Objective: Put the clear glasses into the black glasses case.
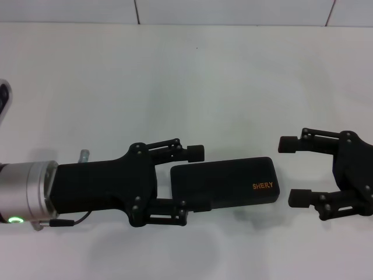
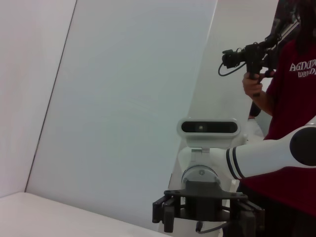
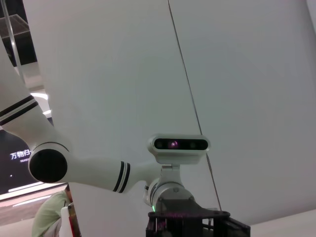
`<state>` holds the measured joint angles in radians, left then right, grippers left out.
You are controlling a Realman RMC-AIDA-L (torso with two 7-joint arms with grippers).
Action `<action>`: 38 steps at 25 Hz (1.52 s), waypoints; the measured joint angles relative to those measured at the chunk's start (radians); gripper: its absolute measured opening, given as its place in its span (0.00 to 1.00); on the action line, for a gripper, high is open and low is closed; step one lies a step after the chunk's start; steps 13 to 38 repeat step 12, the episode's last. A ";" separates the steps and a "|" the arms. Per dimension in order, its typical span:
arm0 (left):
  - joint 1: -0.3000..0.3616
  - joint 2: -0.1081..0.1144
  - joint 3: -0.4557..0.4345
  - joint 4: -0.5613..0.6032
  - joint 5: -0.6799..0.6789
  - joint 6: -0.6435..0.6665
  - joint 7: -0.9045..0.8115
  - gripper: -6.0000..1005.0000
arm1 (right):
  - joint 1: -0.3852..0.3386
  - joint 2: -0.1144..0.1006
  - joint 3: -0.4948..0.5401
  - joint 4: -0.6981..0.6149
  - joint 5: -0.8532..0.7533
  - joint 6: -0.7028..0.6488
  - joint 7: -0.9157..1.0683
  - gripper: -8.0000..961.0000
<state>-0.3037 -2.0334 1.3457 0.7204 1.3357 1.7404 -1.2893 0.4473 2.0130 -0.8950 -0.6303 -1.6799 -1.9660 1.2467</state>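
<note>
a black glasses case [image 1: 224, 184] lies closed and flat on a white table [image 1: 192, 81], its long side running left to right, with small orange lettering near its right end. the clear glasses cannot be seen anywhere in the pictures.

the left gripper [image 1: 198, 179] reaches in from the left well above the table, its black fingers spread apart above the left end of the case. the lower fingertip appears over the case's near edge; the upper fingertip appears just beyond the far left corner.

the right gripper [image 1: 294, 171] comes in from the right, fingers spread apart and holding nothing, just beside the right end of the case but not touching it.

each wrist view shows the opposite arm against pale walls. the left wrist view also shows a person in a red shirt [image 2: 296, 98] holding a camera [image 2: 247, 57].
</note>
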 joint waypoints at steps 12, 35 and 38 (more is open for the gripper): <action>0.002 0.022 0.000 0.006 0.006 0.001 -0.036 0.83 | 0.008 0.005 -0.027 0.008 0.000 0.026 0.001 0.90; 0.002 0.022 0.000 0.006 0.006 0.001 -0.036 0.83 | 0.008 0.005 -0.027 0.008 0.000 0.026 0.001 0.90; 0.002 0.022 0.000 0.006 0.006 0.001 -0.036 0.83 | 0.008 0.005 -0.027 0.008 0.000 0.026 0.001 0.90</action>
